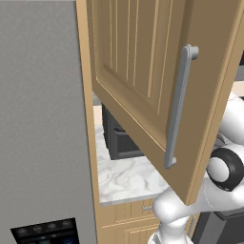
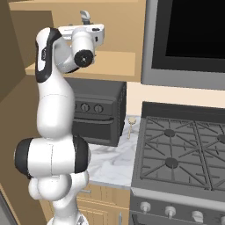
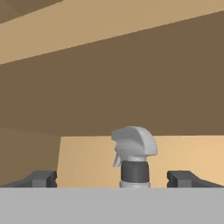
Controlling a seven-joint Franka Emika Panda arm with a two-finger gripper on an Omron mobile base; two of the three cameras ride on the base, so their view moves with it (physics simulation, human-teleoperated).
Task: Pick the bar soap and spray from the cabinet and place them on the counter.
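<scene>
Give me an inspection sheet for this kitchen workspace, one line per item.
Surface: marble counter, bare at the front.
Job's things: cabinet door swung open; spray bottle upright on the cabinet shelf; bar soap not made out.
Clutter: dark toaster oven at the back of the counter; a small pale object beside it.
Pincer: pincer open, one fingertip either side of the spray bottle's head, not gripping.
Cables: nothing seen.
Surroundings: stove, microwave above it, grey fridge.
</scene>
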